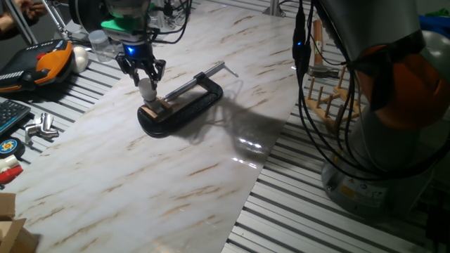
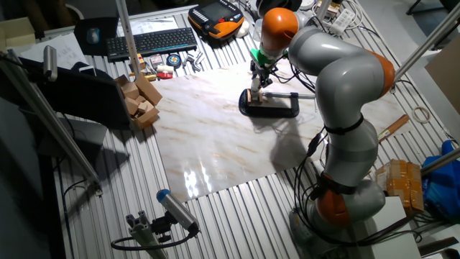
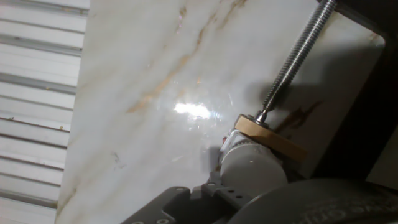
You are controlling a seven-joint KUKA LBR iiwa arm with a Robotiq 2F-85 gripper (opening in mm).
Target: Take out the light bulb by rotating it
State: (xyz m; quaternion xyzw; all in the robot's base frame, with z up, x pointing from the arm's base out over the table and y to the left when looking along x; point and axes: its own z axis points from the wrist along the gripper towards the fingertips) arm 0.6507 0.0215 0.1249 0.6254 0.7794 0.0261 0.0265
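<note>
Gripping the light bulb [image 1: 146, 89] from above, the claw [image 1: 145, 77] has its fingers closed around it; the one bulb sits in a socket between two wooden pieces [image 1: 157, 107], pinched by one black C-clamp [image 1: 184, 102] on the bench [image 1: 211, 161]. Squeezing hard may crack it; loose fingers may slip while turning.

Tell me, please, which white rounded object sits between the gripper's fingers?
The light bulb, standing in the socket between two wooden pieces in the black clamp; the larger white egg-shaped object lies apart by the orange device.
</note>
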